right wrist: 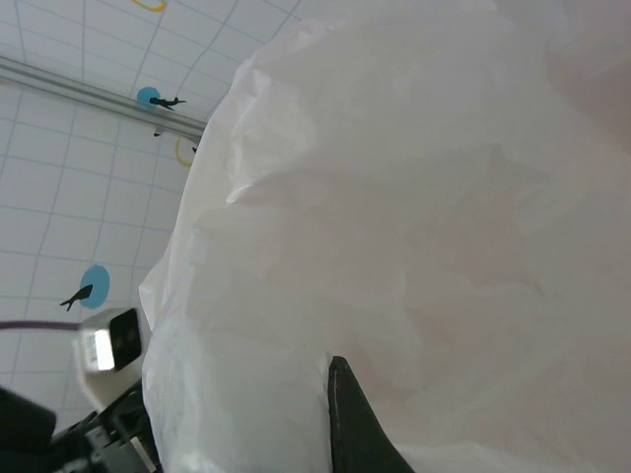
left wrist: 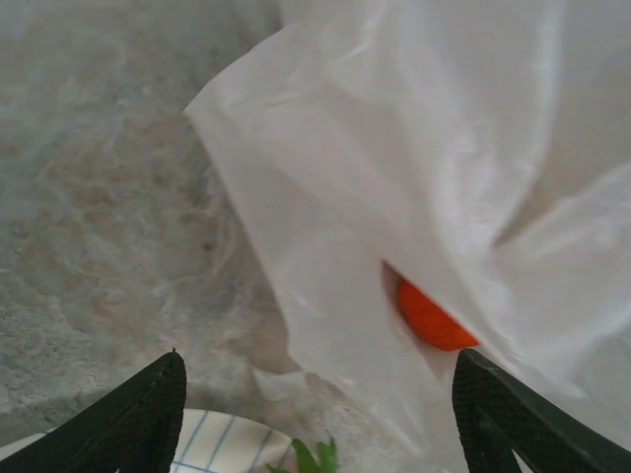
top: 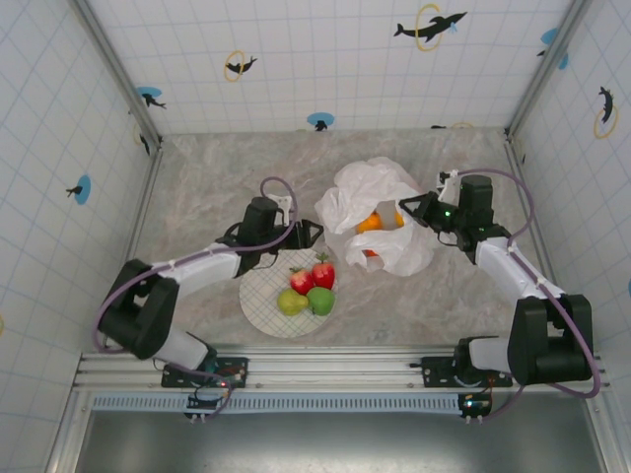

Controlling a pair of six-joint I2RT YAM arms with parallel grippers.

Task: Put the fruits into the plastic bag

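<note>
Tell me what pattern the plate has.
The plate is cream with a thin grid of lines, clearest in the top external view.

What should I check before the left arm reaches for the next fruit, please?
1. Left gripper open and empty: ok, nothing sits between its fingers.
2. Fruit waiting to be picked: ok, a strawberry, red apple, pear and green apple lie on the plate.
3. Bag mouth open upward: ok, oranges show inside from above.
4. Right gripper holding the bag: cannot tell, it is at the bag's edge but plastic hides its jaws.
5. Fruits spaced for a clean grasp: not ok, the four sit bunched together.
</note>
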